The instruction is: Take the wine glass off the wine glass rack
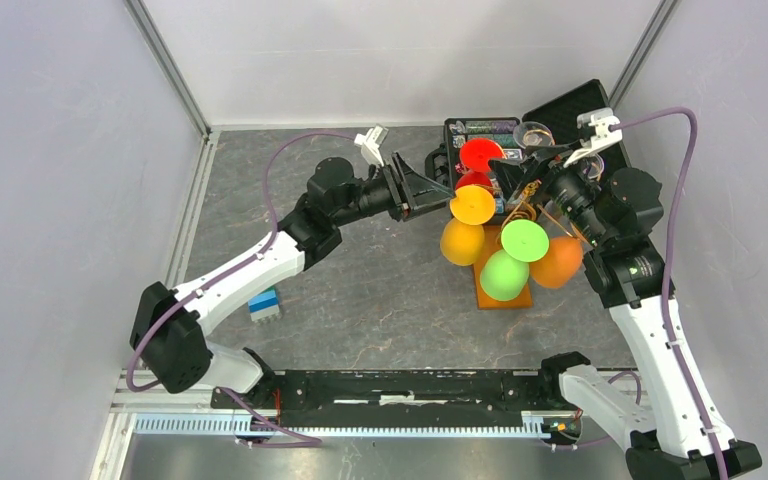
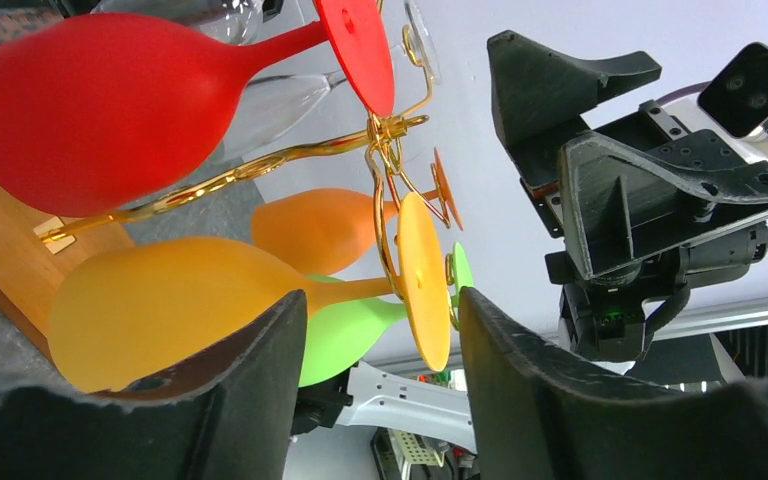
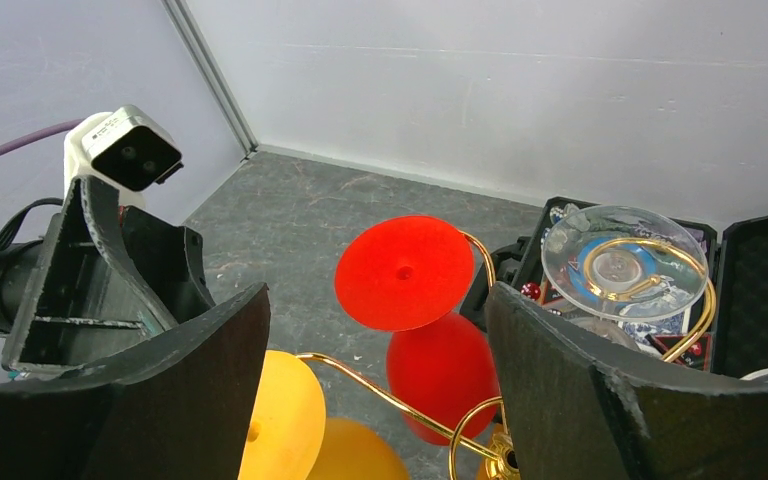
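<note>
Beside rack | left arm outstretched — left tool unclenched astride yellow glass | right tool spread wide

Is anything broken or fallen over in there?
Nothing stands out. The wine glasses hang upside down from the wine glass rack, as they should, and none looks cracked or fallen. The black case behind it lies open.

A black case lies open at one o'clock on the counter. A blue block sits at eight o'clock.
</note>
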Motion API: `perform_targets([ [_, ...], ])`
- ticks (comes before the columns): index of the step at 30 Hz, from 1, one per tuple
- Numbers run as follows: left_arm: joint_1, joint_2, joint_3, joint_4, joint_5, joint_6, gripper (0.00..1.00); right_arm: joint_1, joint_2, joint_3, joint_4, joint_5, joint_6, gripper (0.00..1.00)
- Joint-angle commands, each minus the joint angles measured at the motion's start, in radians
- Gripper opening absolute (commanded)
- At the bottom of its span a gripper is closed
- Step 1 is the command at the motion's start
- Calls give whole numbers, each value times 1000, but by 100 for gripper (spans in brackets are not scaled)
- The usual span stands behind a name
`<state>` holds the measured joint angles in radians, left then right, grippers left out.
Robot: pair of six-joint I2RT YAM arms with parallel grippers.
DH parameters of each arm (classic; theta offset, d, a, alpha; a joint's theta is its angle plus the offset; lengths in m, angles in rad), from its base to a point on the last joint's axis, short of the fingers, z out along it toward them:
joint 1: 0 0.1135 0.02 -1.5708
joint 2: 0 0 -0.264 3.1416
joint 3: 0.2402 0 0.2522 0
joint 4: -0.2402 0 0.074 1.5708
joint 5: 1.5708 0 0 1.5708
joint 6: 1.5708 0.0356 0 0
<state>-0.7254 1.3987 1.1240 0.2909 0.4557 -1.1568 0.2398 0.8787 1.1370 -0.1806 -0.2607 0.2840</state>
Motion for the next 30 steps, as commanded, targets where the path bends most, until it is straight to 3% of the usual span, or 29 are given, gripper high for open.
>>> perform_targets([
  [1,-18,4,49,1,20,-31,57,-2,-17,-10,37,14,10,84],
  [12,-61,62,108,-33,68,-44,45,-2,-24,-15,41,20,16,84],
  [25,-63,49,102,-50,9,-61,3,-2,-41,-15,33,39,18,84],
  [30,-64,15,93,-49,-2,-64,2,-2,-45,-15,33,42,22,83],
])
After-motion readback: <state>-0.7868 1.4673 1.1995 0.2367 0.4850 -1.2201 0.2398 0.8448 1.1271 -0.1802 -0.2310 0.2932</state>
